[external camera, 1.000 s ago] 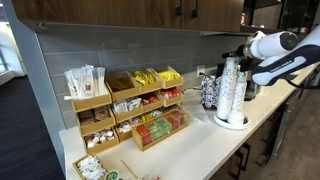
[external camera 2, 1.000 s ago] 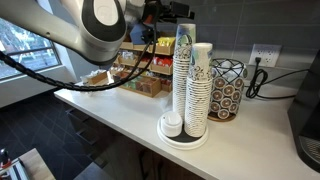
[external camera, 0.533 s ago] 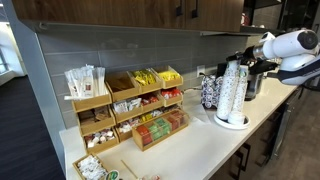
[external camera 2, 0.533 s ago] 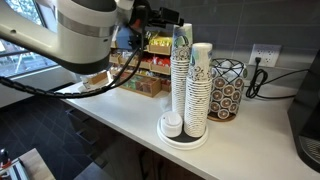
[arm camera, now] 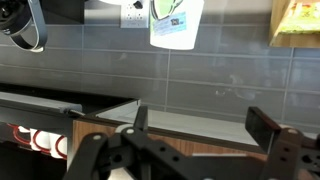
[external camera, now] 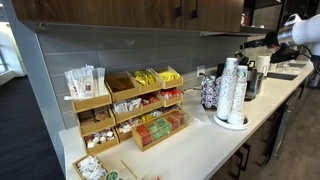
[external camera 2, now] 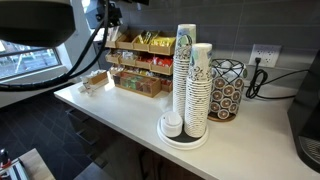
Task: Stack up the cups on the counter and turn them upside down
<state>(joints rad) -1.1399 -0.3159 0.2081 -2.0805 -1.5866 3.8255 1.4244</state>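
The counter runs along the tiled wall, bearing snack racks and tall cup stacks. The gripper faces that wall, fingers spread, empty. The small cups can be made out.

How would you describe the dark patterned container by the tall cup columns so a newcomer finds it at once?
On the long off-white countertop, find the round white tray carrying tall columns of stacked white cups. Just beyond it, against the grey tiled wall, stands the black-and-white container. It alone is short, dark and covered in ring patterns, unlike the tall pale columns.
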